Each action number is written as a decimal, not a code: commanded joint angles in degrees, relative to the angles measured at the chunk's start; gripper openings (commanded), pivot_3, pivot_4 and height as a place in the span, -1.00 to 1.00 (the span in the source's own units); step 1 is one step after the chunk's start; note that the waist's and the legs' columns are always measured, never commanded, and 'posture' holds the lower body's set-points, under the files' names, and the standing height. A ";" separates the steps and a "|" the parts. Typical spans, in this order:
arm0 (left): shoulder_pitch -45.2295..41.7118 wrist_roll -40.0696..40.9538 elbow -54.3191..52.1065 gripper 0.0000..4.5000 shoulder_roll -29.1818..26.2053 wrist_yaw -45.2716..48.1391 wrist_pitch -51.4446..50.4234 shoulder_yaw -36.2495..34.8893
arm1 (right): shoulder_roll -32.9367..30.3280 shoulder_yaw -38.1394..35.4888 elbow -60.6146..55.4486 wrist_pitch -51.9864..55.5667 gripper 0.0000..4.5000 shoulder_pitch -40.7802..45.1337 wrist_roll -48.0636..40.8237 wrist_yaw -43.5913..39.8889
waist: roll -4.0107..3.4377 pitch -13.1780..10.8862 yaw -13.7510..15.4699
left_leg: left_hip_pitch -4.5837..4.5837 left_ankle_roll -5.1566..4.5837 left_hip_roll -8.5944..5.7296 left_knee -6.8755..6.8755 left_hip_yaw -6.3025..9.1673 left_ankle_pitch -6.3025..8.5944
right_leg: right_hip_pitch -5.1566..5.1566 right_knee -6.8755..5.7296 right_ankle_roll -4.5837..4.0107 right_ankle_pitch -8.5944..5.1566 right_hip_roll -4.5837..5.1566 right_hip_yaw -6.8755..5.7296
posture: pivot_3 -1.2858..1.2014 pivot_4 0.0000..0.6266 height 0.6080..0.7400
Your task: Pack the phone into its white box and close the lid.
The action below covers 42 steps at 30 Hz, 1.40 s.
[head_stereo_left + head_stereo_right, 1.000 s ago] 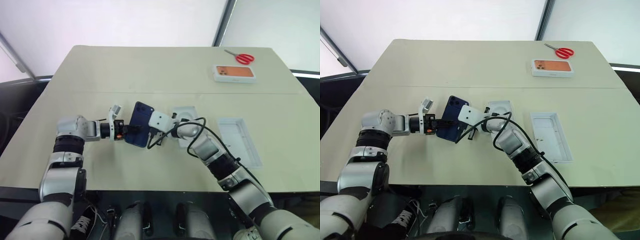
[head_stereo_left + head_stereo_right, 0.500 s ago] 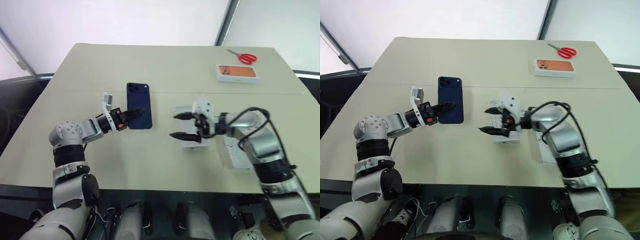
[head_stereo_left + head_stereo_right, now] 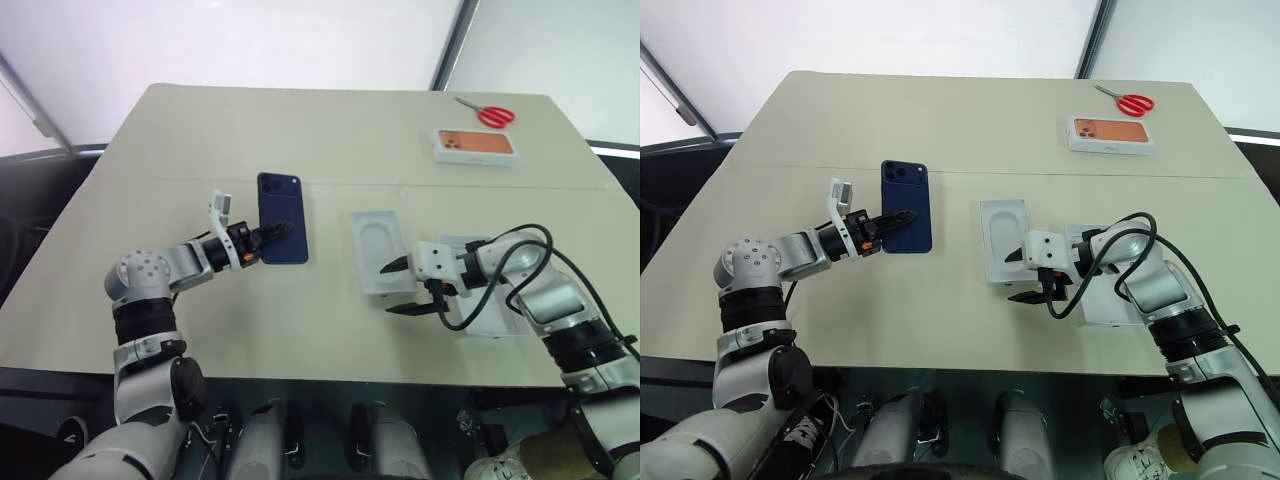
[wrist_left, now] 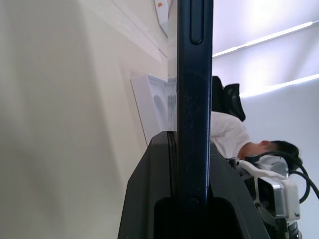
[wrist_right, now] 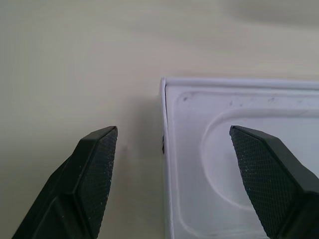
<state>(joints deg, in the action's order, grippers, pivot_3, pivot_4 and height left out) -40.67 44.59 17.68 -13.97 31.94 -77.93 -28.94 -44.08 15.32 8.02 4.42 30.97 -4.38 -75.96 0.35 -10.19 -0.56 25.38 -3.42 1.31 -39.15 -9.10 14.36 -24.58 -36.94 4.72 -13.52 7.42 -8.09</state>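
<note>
Phone [image 3: 282,217] pinched by left long edge in left gripper [image 3: 262,237], centre-left of frame, held up off table [image 3: 200,150], dark glossy back w/ camera cluster at top left corner facing camera. In left wrist view phone seen edge-on, clamped tight between both black fingers [image 4: 149,199]. Left jaws nearly closed, on phone.

Right gripper [image 3: 402,287] lower right of centre, jaws spread wide, nothing between them, well apart from phone, to its right. Upper fingertip over near right corner of thin white insert [image 3: 378,250], lower fingertip over bare table just below it. Right wrist view: one finger [image 5: 92,172] over table, other over insert's corner, rounded recess visible betw. them; touching or not, can't tell.

Insert flat on table, centre frame, recess empty. White tray-like box part [image 3: 495,320] just right of right gripper, mostly behind arm and cable; box base or lid, can't tell; contents not visible.

Upper right of frame: white box w/ orange phone picture [image 3: 473,145], closed, red-handled scissors [image 3: 484,114] just above it.
</note>
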 commanded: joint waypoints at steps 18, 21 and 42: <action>-0.58 4.96 -3.61 -1.00 -1.25 0.08 0.91 1.45 | 2.43 -0.04 0.99 0.18 -0.79 1.76 1.46 0.84 | -0.01 -0.01 -0.20 | -0.02 0.11 0.02 0.00 0.01 0.05 | 0.01 0.00 -0.01 0.00 -0.01 -0.01 | 0.03 -0.52 0.96; -0.48 5.06 -3.63 -1.00 -1.20 -0.19 0.81 1.26 | 4.40 0.90 -1.64 4.97 -0.79 1.41 2.89 3.84 | -0.01 -0.01 -0.28 | -0.02 0.11 0.03 0.00 0.02 0.05 | 0.01 0.00 -0.01 0.00 -0.02 -0.01 | 0.03 -0.52 0.96; -0.20 5.47 -2.22 -1.00 -1.66 -0.58 2.20 1.93 | 13.18 4.50 -17.08 34.63 0.74 2.51 1.97 14.90 | 0.00 -0.02 -0.05 | 0.01 0.23 -0.06 0.04 0.10 0.06 | -0.02 -0.02 -0.03 0.00 0.12 -0.10 | 0.03 -0.52 0.96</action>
<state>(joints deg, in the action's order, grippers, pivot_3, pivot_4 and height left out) -40.18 48.18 16.79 -15.05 30.15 -76.72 -27.10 -31.15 20.91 -6.15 36.53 32.68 -0.29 -60.62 0.34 -10.21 -0.61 25.40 -3.19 1.25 -39.11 -9.00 14.42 -24.60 -36.96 4.69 -13.52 7.54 -8.19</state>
